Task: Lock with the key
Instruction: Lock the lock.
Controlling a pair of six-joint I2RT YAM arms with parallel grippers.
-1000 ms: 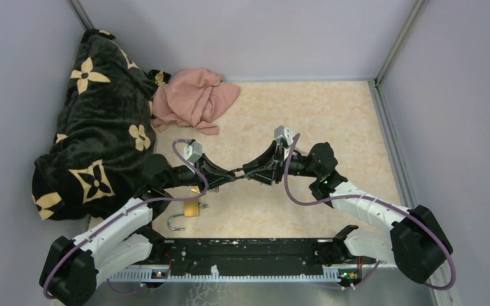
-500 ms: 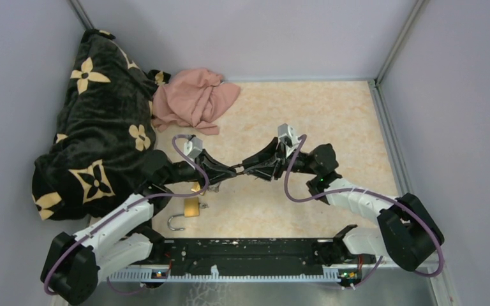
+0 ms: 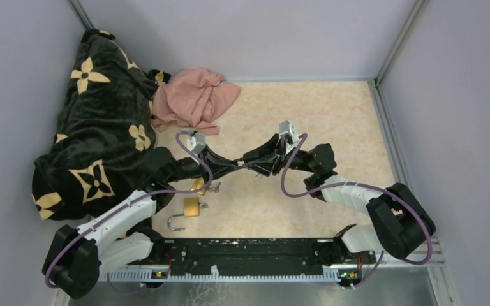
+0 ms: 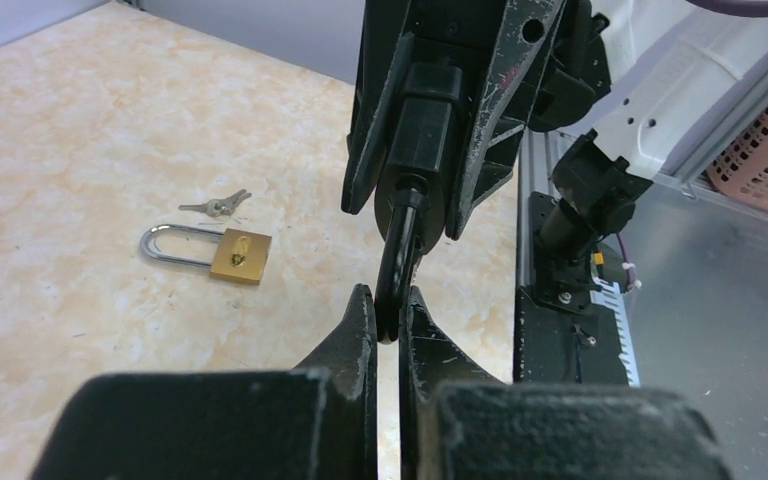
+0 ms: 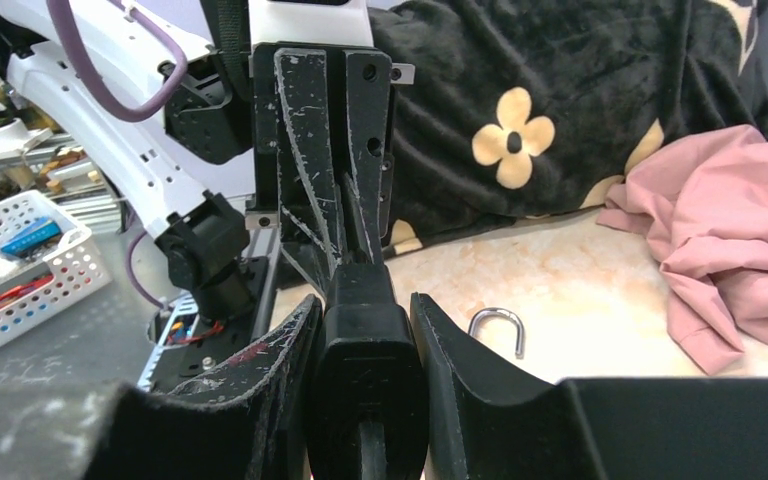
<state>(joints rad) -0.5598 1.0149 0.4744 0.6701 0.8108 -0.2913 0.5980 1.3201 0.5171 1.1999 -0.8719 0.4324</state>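
Observation:
A black lock [image 3: 241,162] hangs in the air between my two grippers. My right gripper [image 3: 249,159] is shut on its blocky black body [image 5: 362,370], seen between the fingers in the right wrist view [image 5: 360,305]. My left gripper [image 3: 234,164] is shut on a thin black piece [image 4: 396,270] sticking out of that body; its tips [image 4: 388,300] pinch it. I cannot tell whether that piece is a key or a shackle. A brass padlock [image 3: 191,206] with an open silver shackle [image 3: 176,222] lies on the table below, and another one shows in the left wrist view [image 4: 240,256] beside small keys [image 4: 216,206].
A black flowered blanket [image 3: 96,127] is heaped at the left and a pink cloth [image 3: 194,99] lies at the back. A small brass piece with silvery keys [image 3: 212,187] shows under the left arm. The black base rail [image 3: 249,252] runs along the near edge. Grey walls enclose the table.
Both grippers, still joined on the black lock, have moved a little farther from the bases. The right arm's elbow has drawn inward. The brass padlock has not moved.

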